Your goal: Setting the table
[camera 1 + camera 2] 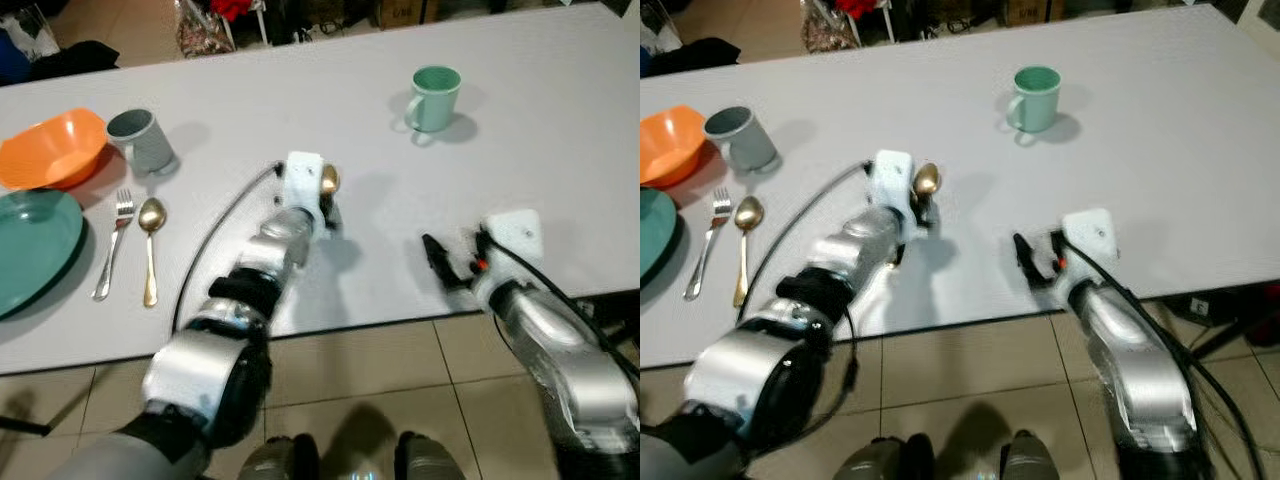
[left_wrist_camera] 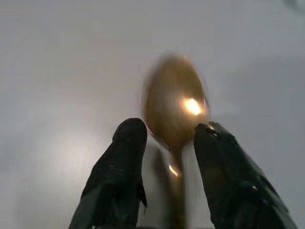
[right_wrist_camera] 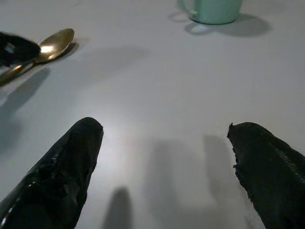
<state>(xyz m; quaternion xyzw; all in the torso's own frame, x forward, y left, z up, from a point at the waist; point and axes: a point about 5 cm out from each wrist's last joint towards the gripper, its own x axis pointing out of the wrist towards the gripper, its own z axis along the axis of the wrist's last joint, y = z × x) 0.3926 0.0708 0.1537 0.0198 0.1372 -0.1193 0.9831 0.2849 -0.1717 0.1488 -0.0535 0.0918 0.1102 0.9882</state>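
Note:
My left gripper is open around a gold spoon over the middle of the white table. In the left wrist view the spoon's bowl sticks out past the two black fingers, with its handle between them. My right gripper hovers low near the table's front edge, open and holding nothing; its fingers stand wide apart. At the left lies a place setting: a teal plate, a silver fork and a second gold spoon.
An orange bowl and a grey mug stand behind the plate. A mint-green mug stands at the back right of the centre. Tiled floor lies below the table's near edge. Bags and clutter sit beyond the far edge.

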